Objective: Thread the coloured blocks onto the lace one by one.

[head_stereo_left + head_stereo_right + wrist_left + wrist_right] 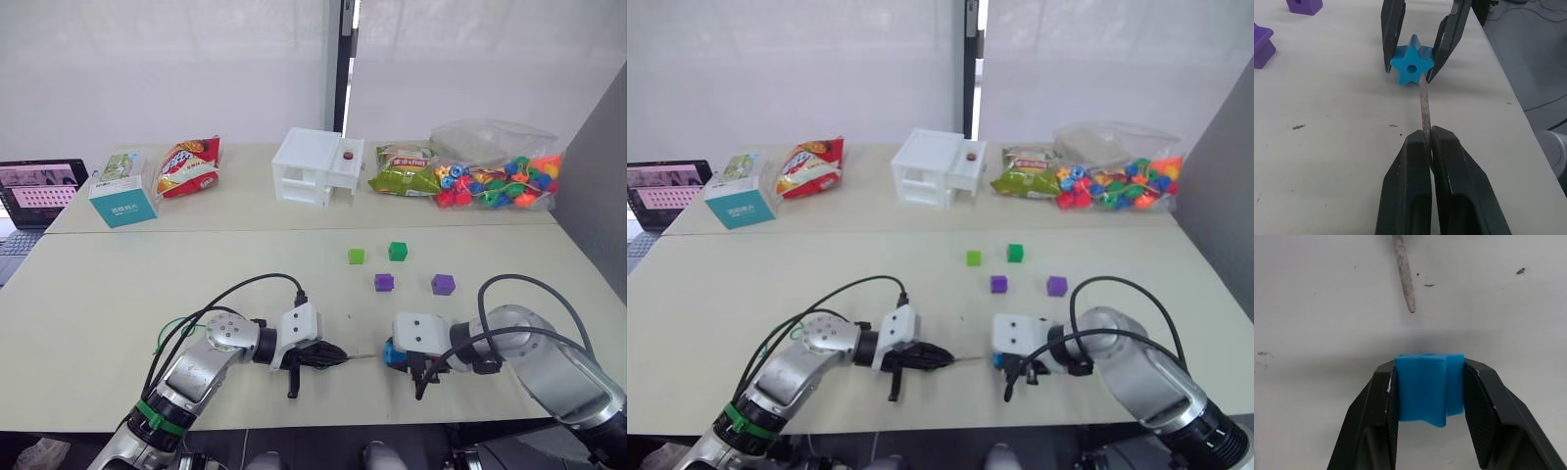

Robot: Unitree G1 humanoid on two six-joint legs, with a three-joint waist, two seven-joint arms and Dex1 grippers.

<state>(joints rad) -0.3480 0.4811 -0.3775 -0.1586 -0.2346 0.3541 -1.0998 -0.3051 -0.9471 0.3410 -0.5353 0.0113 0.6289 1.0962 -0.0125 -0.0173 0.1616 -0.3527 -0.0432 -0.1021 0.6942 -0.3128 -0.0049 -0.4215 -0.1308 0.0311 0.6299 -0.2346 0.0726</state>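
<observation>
Presently, in the left eye view, the left gripper (328, 356) is seen clamped on the stiff pale needle-like tip (361, 357) of the thin green lace (181, 325); the tip's long axis runs toward 3 o'clock, at the right gripper (397, 356) and its bright blue star-shaped plastic block (393, 353). Four loose blocks rest at 12 o'clock, well apart.

Through the left wrist view, the tip (1424, 110) is seen reaching the blue block (1411, 65), just beside and below its centre hole.

Through the right wrist view, the block (1429, 387) is held squeezed between both fingers (1374, 418); the tip (1404, 275) lies at 12 o'clock, near, slightly left of centre. A small alignment correction is judged necessary.
</observation>
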